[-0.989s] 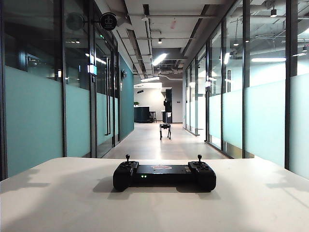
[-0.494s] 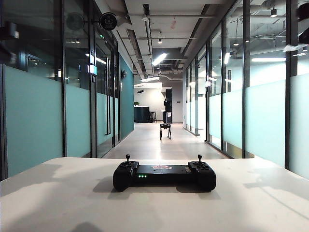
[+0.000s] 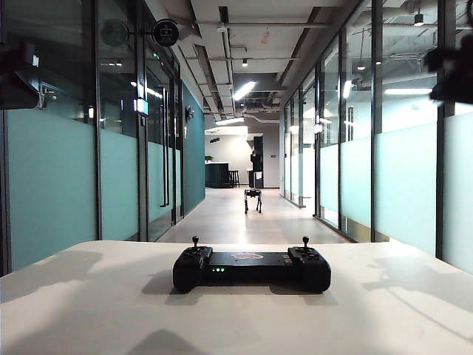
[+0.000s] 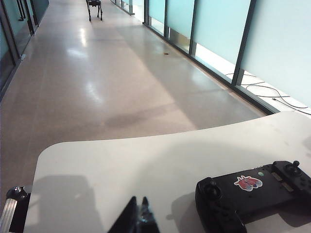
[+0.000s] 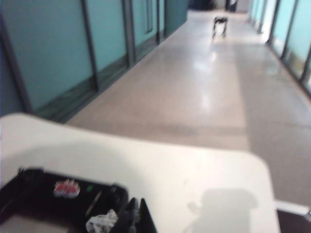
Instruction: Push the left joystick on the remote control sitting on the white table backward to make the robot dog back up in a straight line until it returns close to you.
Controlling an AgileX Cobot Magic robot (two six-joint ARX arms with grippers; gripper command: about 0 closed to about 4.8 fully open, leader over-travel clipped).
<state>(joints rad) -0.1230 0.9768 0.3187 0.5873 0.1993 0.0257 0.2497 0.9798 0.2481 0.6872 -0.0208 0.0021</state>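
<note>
Both hands, left hand (image 4: 137, 216) and right hand (image 5: 134, 217), sit pinched shut and empty above the tabletop (image 3: 89, 296) near the remote control (image 3: 251, 270); we risk nudging its left joystick (image 3: 195, 242) sideways, veering the far-off robot dog (image 3: 253, 199).

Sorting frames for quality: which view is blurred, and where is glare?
Right wrist view is soft throughout, the remote control smeared; left wrist view is sharp, with glare patches on the corridor floor; exterior view is crisp, arm shadows on the white table.
</note>
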